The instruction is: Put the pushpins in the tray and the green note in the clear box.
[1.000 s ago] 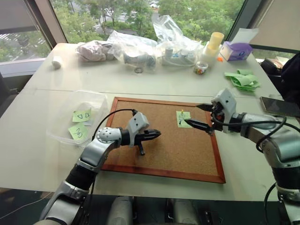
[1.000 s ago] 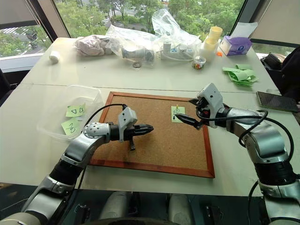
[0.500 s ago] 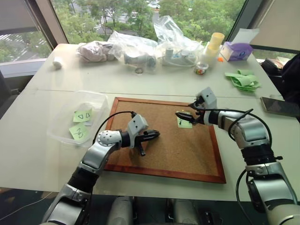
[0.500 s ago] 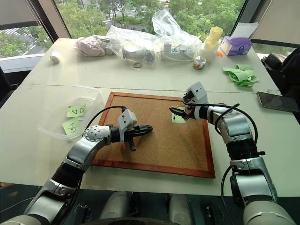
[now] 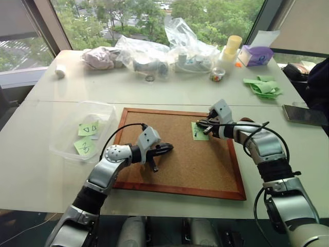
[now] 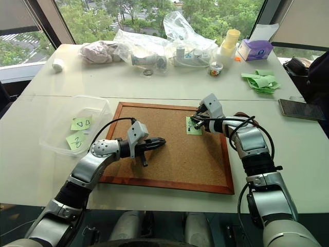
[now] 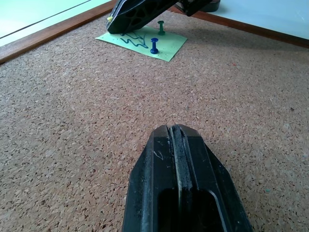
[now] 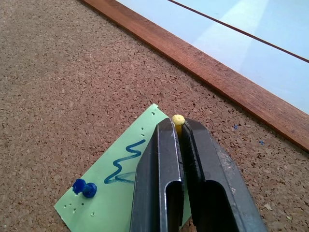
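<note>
Right tool (image 8: 179,133) came down from spread jaws to pinching the yellow pin (image 8: 178,119) at the green note (image 8: 126,191) corner, centre-right of the corkboard (image 5: 180,154); left tool (image 7: 176,140) pressed together, empty, hovering mid-board; pull straight out along the shank, no twisting, or thin paper tears; blue pin (image 8: 83,187) and green pin (image 7: 161,27) still stuck in; cork grainy, frame glossy wood; clear box (image 5: 64,149) sits at frame left on the worktop.

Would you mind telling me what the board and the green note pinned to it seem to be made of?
The board looks like cork: speckled, granular brown surface, matte, with a smooth reddish wooden frame. The green note looks like thin matte paper, flat, with pinholes and a blue ink scribble.
</note>
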Motion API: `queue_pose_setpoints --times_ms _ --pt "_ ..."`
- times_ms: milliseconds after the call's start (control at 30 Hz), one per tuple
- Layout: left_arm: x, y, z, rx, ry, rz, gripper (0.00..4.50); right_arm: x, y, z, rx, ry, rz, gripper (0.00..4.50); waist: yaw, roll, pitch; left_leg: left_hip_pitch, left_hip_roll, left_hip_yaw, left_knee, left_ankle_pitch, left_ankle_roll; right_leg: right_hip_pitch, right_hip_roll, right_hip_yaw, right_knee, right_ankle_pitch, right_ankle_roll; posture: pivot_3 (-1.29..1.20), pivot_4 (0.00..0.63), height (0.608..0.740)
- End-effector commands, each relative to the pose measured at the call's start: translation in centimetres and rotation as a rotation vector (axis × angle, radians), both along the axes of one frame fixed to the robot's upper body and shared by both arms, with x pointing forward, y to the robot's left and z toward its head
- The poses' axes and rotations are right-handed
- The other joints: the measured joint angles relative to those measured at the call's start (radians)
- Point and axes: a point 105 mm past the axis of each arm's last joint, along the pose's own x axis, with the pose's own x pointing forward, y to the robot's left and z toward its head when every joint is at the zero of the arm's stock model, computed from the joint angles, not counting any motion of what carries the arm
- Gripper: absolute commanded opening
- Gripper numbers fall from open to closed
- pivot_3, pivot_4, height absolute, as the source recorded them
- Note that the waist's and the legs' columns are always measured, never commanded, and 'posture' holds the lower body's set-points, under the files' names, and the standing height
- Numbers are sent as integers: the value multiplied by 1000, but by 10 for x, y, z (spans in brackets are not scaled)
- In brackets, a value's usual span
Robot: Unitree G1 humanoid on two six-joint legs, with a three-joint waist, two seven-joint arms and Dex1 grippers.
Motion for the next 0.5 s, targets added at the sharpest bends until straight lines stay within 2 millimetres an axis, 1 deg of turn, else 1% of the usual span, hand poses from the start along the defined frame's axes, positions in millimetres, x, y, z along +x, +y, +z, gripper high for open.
queue_pose_setpoints --times_ms 33,167,267,367,400,433,467,500 --pt "-7 4 -21 44 85 13 0 2 -3 28 20 -106 -32 91 0 0 0 0 0 0 0 0 0 0 0 0 0 0 0 0 150 740" --pt "-9 7 -30 65 119 25 0 -7 -22 65 70 -199 -108 91 0 0 0 0 0 0 0 0 0 0 0 0 0 0 0 0 150 740" --pt "-12 8 -33 63 137 22 0 -14 -34 81 104 -232 -165 91 -1 1 -1 0 0 -1 0 0 0 0 0 0 0 0 0 0 150 740" --pt "-13 10 -35 68 140 25 0 -21 -53 89 108 -248 -238 91 -2 2 -2 1 0 -1 -1 0 0 0 0 0 0 0 0 0 150 740" --pt "-13 10 -36 69 140 26 0 -23 -67 88 97 -250 -286 91 -2 2 -2 1 0 -1 -1 0 0 0 0 0 0 0 0 0 150 740" --pt "-13 10 -36 70 140 26 0 -25 -77 88 89 -250 -319 91 -2 2 -2 1 0 -1 -1 0 0 0 0 0 0 0 0 0 150 740" --pt "-13 10 -36 70 140 26 0 -29 -92 83 80 -238 -367 91 -2 2 -2 1 0 -1 -1 0 0 0 0 0 0 0 0 0 150 740" --pt "-13 10 -37 70 139 27 0 -31 -101 80 74 -230 -397 91 -1 2 -2 1 0 -1 -1 0 0 0 0 0 0 0 0 0 150 740"
